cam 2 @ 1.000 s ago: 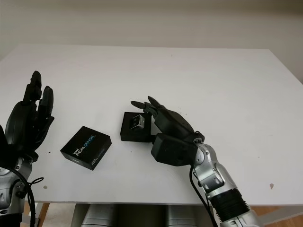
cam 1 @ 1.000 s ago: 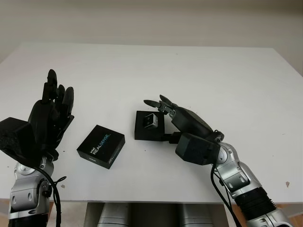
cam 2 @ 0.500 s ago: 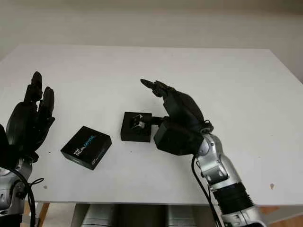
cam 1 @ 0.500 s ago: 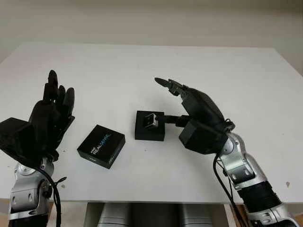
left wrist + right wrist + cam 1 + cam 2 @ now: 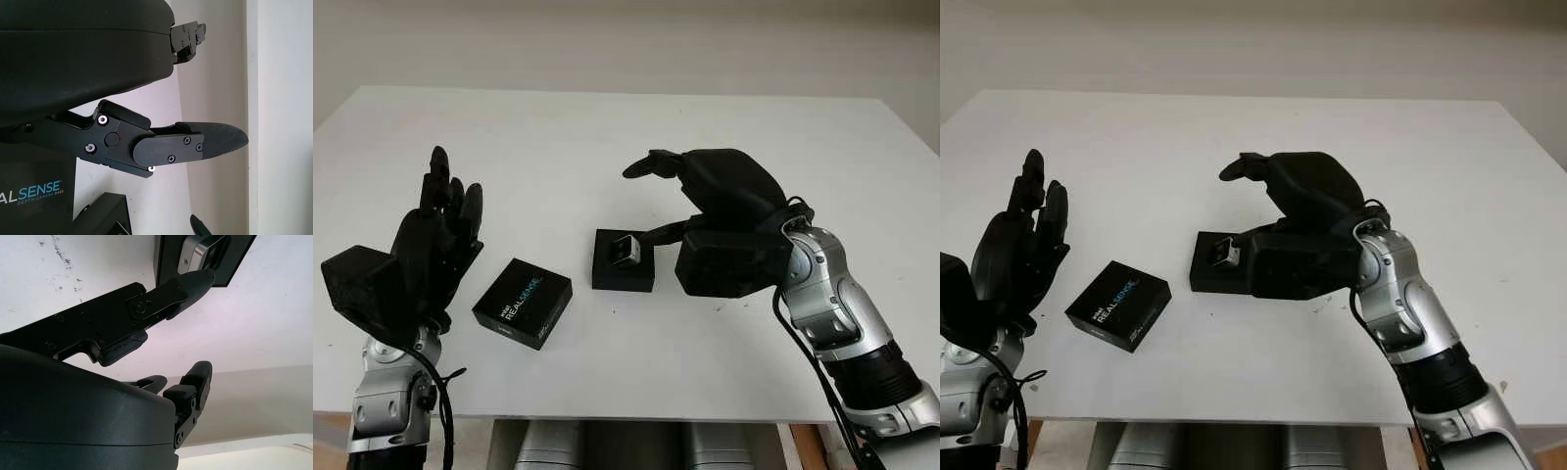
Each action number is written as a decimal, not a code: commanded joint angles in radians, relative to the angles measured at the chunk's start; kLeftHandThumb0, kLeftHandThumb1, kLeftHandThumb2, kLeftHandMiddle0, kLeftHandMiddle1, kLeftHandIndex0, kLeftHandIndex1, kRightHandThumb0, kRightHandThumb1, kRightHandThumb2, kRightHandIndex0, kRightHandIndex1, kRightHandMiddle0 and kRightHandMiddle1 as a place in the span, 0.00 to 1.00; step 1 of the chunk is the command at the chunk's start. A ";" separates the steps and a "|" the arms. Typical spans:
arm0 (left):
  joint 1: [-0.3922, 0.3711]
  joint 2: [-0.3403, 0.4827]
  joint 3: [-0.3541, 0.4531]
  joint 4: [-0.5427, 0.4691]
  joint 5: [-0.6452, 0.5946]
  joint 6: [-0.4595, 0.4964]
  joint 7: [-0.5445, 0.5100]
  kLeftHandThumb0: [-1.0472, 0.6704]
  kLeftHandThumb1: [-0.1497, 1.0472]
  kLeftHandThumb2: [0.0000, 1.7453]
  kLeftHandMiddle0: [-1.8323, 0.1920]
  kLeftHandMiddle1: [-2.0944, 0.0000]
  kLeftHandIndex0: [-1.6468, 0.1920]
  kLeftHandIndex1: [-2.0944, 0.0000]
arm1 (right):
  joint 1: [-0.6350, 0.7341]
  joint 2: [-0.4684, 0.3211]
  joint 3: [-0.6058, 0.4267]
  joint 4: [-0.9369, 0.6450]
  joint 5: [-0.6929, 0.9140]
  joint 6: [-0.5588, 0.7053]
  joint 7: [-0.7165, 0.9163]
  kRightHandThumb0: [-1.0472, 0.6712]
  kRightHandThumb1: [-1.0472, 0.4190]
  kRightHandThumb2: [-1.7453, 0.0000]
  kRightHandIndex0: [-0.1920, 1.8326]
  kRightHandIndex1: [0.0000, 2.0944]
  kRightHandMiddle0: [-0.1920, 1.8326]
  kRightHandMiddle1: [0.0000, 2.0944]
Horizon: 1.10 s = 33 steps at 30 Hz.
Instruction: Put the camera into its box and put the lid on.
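the right hand (image 5: 705, 211) hangs above the white table (image 5: 607, 137), open and gripping nothing; its thumb (image 5: 193, 284) reaches out low toward the camera (image 5: 626, 251), the tip at or just short of the metal edge, contact too close to call. the other two fingers (image 5: 651, 164) arch higher, over the table beyond the box.

just beside that thumb tip sits the camera, a small silver-grey block with a dark glassy face, lying tilted in the open box (image 5: 607, 269). the box is a shallow black square tray, about twice as wide as the camera.

further out from the right hand, past the box, lies the lid (image 5: 523, 303), a flat black square printed with "realsense" in white and blue, apart from the box and turned at an angle to it.

beyond the lid the left hand (image 5: 431, 240) is raised off the table, open, fingers pointing forward, holding nothing.
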 commanded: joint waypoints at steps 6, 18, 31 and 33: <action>-0.041 -0.007 -0.010 0.028 0.008 -0.022 0.013 0.16 1.00 0.29 1.00 0.99 1.00 1.00 | -0.005 -0.001 0.025 0.048 -0.038 -0.015 -0.036 0.18 0.11 0.97 0.31 0.03 0.35 0.13; -0.061 -0.013 -0.008 0.057 -0.002 -0.045 0.016 0.16 1.00 0.29 1.00 0.98 1.00 1.00 | 0.017 0.039 0.088 0.145 -0.130 -0.018 -0.208 0.16 0.09 0.97 0.35 0.04 0.27 0.42; -0.051 -0.009 -0.002 0.047 -0.010 -0.039 0.015 0.17 1.00 0.27 1.00 0.99 1.00 1.00 | 0.033 0.061 0.123 0.113 -0.154 0.009 -0.174 0.13 0.10 0.97 0.35 0.04 0.25 0.56; -0.050 -0.009 -0.001 0.047 -0.011 -0.040 0.017 0.17 1.00 0.27 1.00 0.98 1.00 1.00 | 0.037 0.060 0.121 0.105 -0.147 0.003 -0.163 0.13 0.11 0.97 0.34 0.03 0.25 0.56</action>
